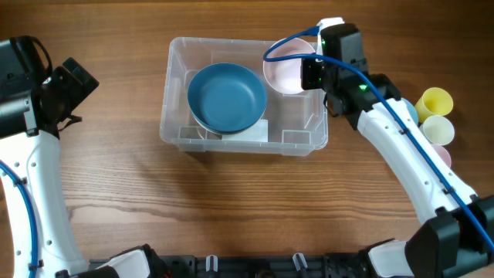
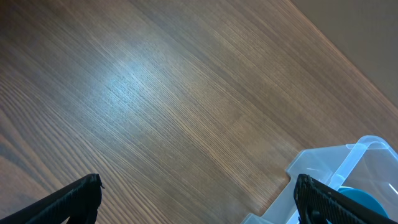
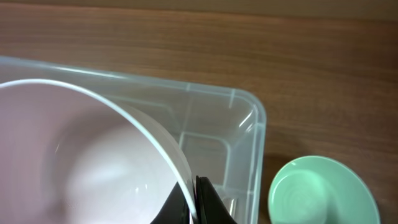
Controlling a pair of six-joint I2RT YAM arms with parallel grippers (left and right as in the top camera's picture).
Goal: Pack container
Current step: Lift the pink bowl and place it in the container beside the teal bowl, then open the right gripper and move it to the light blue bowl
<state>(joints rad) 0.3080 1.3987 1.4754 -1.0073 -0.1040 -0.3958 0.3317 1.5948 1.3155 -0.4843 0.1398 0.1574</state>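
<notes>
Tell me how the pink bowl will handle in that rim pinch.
The pink bowl seems stiff and light: the right hand holds it by the rim alone. Its glossy wall looks slippery, so it may swivel or slip.

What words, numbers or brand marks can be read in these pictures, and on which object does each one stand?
No text can be read in any view.
The white label on the bottom of the container: partly under the blue bowl, too small to tell whether it carries print.
The pink bowl and the table: no writing visible.
</notes>
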